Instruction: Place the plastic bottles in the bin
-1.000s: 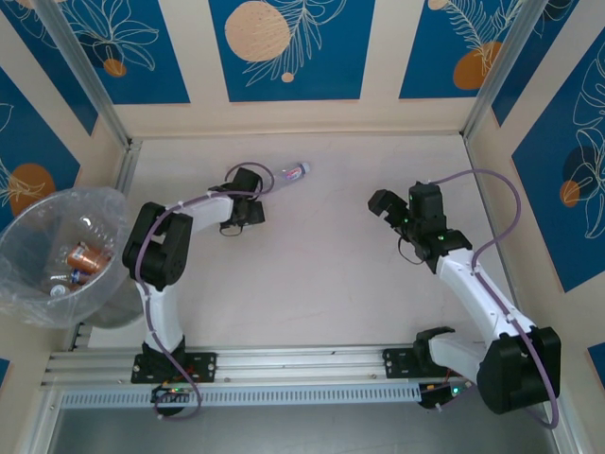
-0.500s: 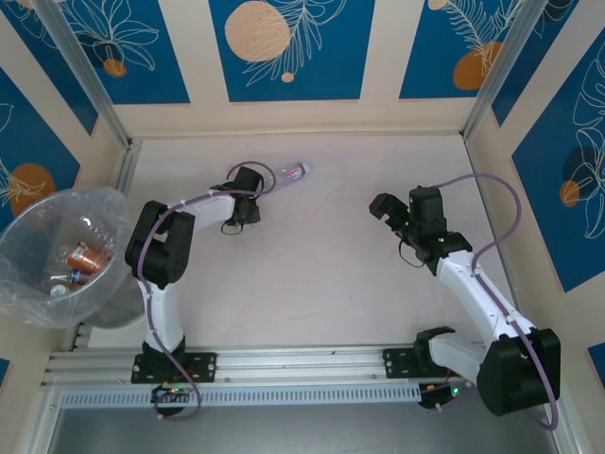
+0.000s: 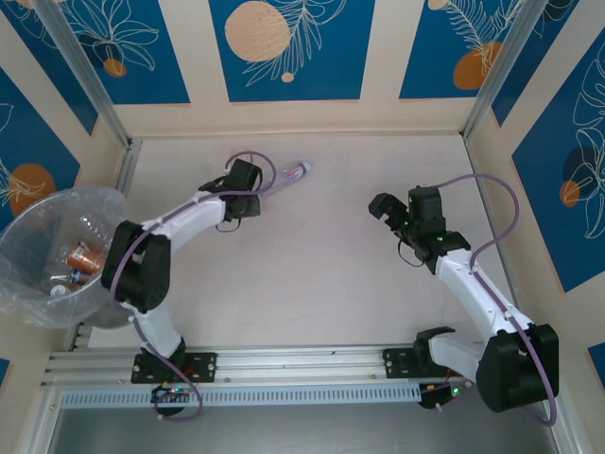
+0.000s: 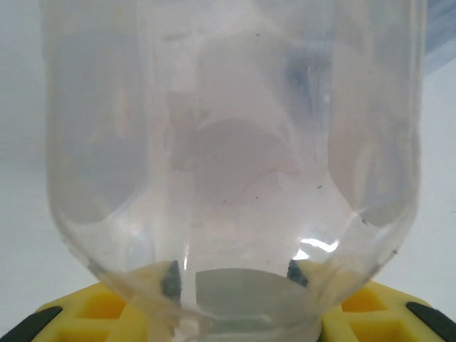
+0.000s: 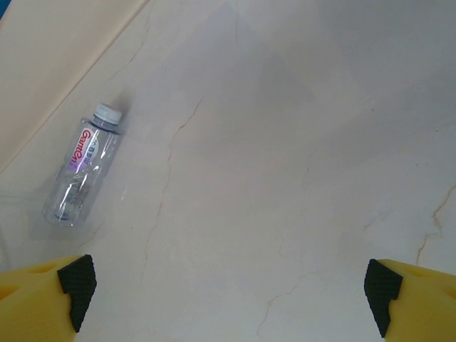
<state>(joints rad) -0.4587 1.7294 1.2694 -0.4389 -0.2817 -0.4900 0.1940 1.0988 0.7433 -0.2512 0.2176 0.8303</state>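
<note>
Here we are viewing 1 clear, cylindrical plastic bottle (image 3: pixel 295 171) held above the veined table (image 3: pixel 331 265), its neck gripped by our left pincer (image 3: pixel 263 182); our right pincer (image 5: pixel 228 283) is gaping wide.

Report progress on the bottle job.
Done: several bottles lie in the bin. In hand: the left gripper holds one bottle from the table, its neck between the closed fingers, lifted. Left: drop it in, then the bottle still on the table. The right gripper is open, idle.
</note>
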